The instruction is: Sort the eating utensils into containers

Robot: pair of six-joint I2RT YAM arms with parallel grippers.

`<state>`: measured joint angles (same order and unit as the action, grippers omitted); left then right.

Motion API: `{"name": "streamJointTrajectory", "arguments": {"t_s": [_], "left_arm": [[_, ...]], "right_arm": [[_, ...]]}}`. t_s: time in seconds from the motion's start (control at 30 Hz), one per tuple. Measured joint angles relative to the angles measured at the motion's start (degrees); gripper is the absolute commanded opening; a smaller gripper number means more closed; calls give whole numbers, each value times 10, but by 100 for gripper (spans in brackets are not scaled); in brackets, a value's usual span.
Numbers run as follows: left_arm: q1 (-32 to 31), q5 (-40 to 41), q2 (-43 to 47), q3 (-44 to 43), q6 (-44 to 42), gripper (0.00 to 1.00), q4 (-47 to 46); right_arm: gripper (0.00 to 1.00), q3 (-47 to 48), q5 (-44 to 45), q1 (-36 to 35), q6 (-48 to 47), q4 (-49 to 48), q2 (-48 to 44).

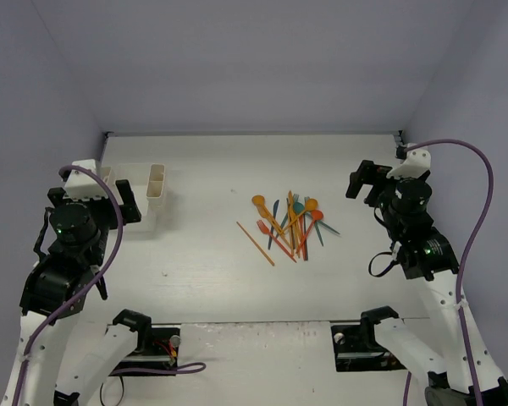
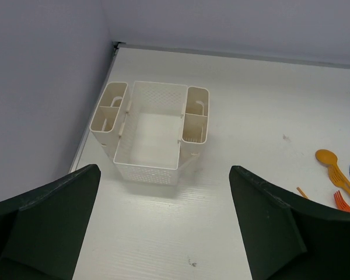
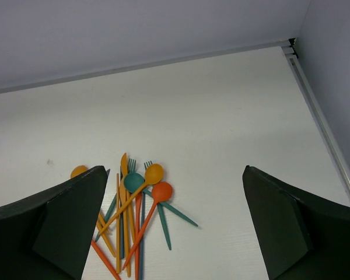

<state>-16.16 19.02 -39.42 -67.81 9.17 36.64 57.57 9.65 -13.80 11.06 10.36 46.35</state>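
A pile of orange, yellow, red, teal and blue plastic utensils (image 1: 289, 222) lies at the table's middle. In the right wrist view the utensils (image 3: 134, 204) sit low and left. The white containers (image 1: 144, 193) stand at the far left. In the left wrist view the containers (image 2: 151, 131) are a wide middle bin flanked by narrow bins. My left gripper (image 1: 118, 203) is open and empty beside them, a bit short of them in its own view (image 2: 163, 233). My right gripper (image 1: 364, 182) is open and empty, right of the pile, also seen in its own view (image 3: 175, 227).
Purple cables (image 1: 483, 203) loop over both arms. Light walls close the table at the back and both sides, with a metal rail (image 3: 324, 125) along the right edge. A few utensil tips (image 2: 338, 181) show at the left wrist view's right edge.
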Motion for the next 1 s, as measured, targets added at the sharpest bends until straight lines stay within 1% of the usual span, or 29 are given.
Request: {"name": "streamJointTrajectory", "arguments": {"t_s": [0.2, 0.37, 0.53, 0.67, 0.77, 0.97, 1.0], "left_arm": [[0, -13, -2, 0, 6, 91, 0], [0, -31, -2, 2, 12, 91, 0], [0, -47, -2, 10, 17, 91, 1], [0, -52, -5, 17, 21, 91, 2], [0, -55, -12, 20, 25, 91, 5], [0, -58, -30, 20, 36, 91, 6], [0, -58, -32, 20, 38, 91, 6]], "right_arm": [[100, -16, -11, 0, 52, -6, 20], [100, -47, -30, -1, 124, -15, 62], [100, -100, -23, -18, 197, -5, 95], [99, -108, -2, -41, 245, 6, 138], [92, -115, 12, -60, 279, 6, 178], [70, -122, 33, -89, 344, 9, 266], [68, -121, 36, -94, 352, 9, 280]]}}
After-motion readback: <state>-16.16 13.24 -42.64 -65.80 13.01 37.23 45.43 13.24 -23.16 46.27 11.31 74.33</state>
